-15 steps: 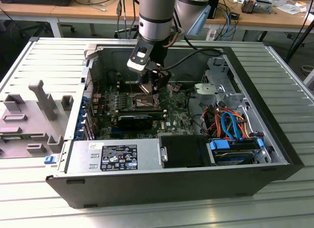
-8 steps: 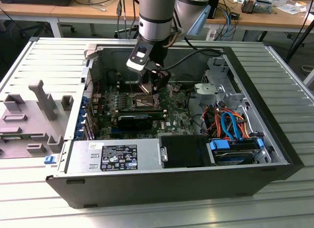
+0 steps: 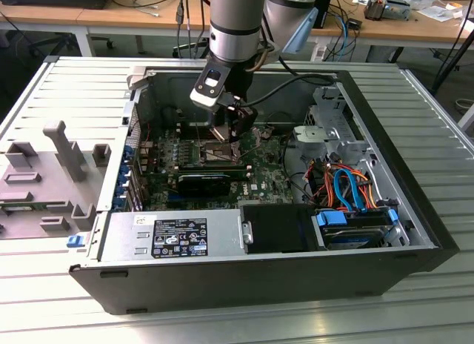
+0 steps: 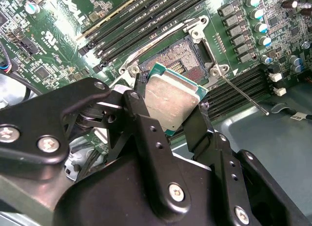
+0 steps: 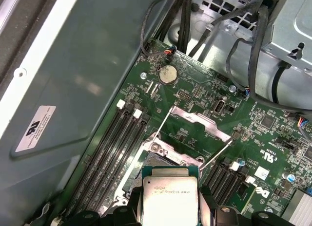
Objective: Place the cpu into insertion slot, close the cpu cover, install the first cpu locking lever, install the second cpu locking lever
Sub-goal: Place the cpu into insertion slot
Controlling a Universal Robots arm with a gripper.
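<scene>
My gripper (image 4: pixel 170 111) is shut on the cpu (image 4: pixel 173 102), a small square chip with a silver-grey top, gripped by two opposite edges between black fingers (image 4: pixel 141 109). The chip hangs tilted just above and beside the insertion slot (image 4: pixel 179 60), an open dark-rimmed socket with a pale centre. In the first wrist view the cpu (image 5: pixel 169 197) sits in the gripper (image 5: pixel 169 207) near the slot (image 5: pixel 168 160). The cpu cover (image 5: pixel 202 121) stands swung open. Two thin locking levers (image 5: pixel 217 155) (image 4: pixel 243 94) stick out unlatched. The exterior view has the gripper (image 3: pixel 233 133) low over the green board.
The board lies inside an open computer case (image 3: pixel 385 262). Long black memory slots (image 4: pixel 146 16) run beside the socket. A power supply (image 3: pixel 170 236) is at the front; a drive cage with coloured cables (image 3: pixel 348 196) is on the exterior view's right. A grey fixture (image 3: pixel 52 166) lies outside on the exterior view's left.
</scene>
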